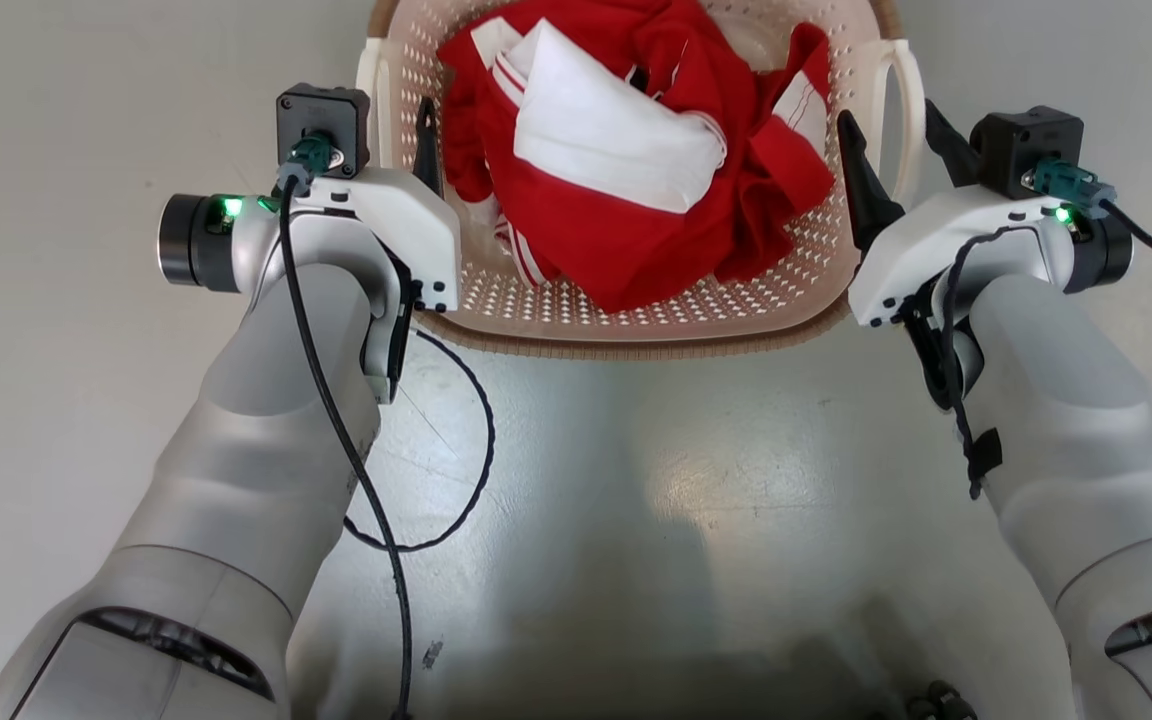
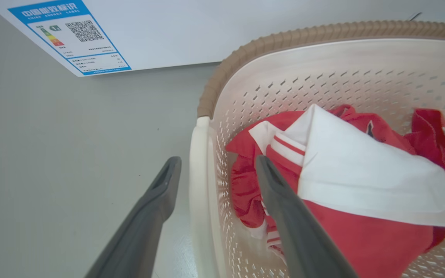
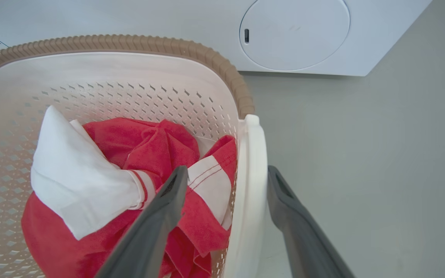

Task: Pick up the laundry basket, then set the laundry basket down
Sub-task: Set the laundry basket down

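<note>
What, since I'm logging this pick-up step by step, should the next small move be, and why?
Probably close both end effectors. The left end effector stands open astride the left handle, and the right end effector is open astride the right handle of the laundry basket, one finger inside, one outside. Nothing is gripped yet, so lifting now would leave the basket behind.

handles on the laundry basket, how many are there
2. One white loop handle on the cream perforated plastic laundry basket's left side, between the open left gripper's fingers; the other handle on its right side, between the open right gripper's fingers.
</note>
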Available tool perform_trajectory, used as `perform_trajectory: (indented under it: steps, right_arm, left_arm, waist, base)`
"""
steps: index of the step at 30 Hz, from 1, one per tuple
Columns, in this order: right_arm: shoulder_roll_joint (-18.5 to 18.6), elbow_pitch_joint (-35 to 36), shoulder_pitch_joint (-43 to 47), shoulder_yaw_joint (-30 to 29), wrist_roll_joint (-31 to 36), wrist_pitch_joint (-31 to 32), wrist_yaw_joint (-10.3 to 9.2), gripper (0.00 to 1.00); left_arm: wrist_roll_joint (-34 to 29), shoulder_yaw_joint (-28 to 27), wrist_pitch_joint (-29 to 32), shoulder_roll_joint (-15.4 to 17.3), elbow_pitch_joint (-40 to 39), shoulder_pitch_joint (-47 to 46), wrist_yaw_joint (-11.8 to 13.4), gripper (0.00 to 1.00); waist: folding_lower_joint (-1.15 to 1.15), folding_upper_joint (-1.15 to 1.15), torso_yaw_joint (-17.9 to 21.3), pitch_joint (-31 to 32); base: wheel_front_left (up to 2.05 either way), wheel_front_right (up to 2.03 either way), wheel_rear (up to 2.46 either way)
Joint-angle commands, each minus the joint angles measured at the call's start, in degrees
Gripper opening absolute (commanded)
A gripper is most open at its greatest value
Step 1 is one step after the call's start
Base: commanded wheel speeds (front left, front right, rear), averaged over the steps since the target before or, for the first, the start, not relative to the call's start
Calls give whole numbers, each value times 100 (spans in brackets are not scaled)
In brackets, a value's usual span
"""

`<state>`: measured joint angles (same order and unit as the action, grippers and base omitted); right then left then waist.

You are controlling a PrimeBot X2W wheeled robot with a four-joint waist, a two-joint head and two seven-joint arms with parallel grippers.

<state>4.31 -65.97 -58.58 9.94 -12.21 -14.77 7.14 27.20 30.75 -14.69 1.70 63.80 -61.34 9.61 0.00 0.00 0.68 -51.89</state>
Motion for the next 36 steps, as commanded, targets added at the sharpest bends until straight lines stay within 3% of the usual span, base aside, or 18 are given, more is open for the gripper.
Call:
perform_trajectory:
  steps: [1, 18, 36]
  right_arm:
    - [-135, 93, 352, 52, 19, -23, 35, 100]
    - [-83, 534, 1101, -180, 285, -23, 35, 100]
    - [-117, 1240, 2250, -390, 447, -23, 35, 100]
  left_arm:
    - [-62, -124, -30, 118, -53, 198, 57, 100]
    - [-179, -766, -30, 118, -632, 1155, -61, 100]
    - [-550, -1765, -30, 118, -1688, 2704, -446, 100]
  waist:
    - [0, 0, 1, 97]
    - [0, 0, -71, 1418]
    - [0, 0, -69, 3279]
  base:
    - [0, 0, 0]
    - [0, 0, 0]
    - [0, 0, 0]
